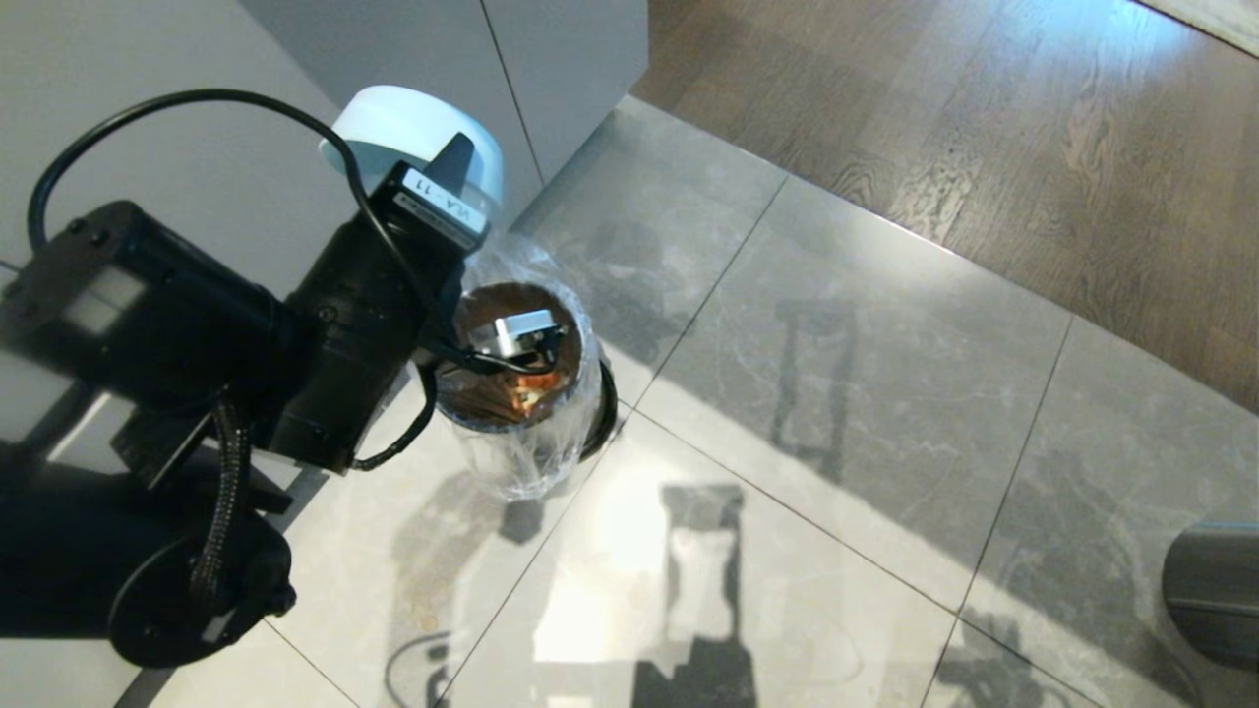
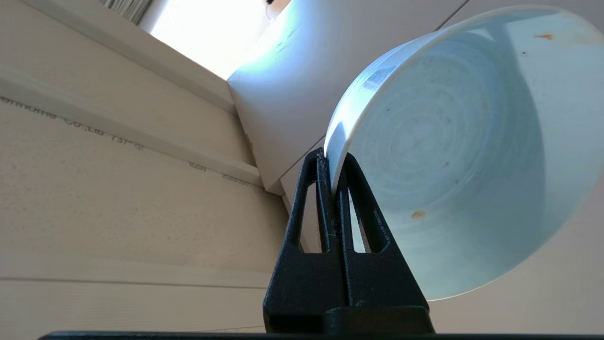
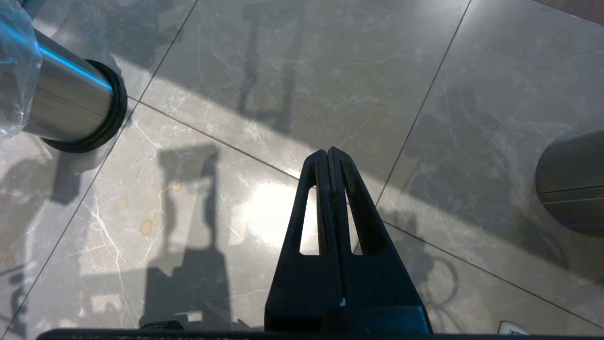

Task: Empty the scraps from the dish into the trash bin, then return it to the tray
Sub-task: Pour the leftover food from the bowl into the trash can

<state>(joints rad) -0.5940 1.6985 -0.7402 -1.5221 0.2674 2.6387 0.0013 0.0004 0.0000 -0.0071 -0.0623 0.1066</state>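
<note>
We saw the left hand [image 2: 334,163] pinching the dish [image 2: 472,151] by its rim, tipped beside and above the bin [image 1: 521,393]. Right hand [image 3: 328,156] hung pressed together over the floor [image 3: 330,71].

Grey marble tile floor [image 1: 846,324], lined trash bin [image 1: 521,393] standing on it, brushed-steel cylinder [image 1: 1215,590] well apart

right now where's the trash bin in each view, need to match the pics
Head view: the trash bin stands on the floor at centre-left, its liner open to the camera, partly behind the left arm.
Left wrist view: not in it; only the dish held by the left gripper shows.
Right wrist view: the bin's steel wall and black base ring sit at the upper left edge.
Shared landmark: the grey floor tile seam running past the bin's base.
</note>
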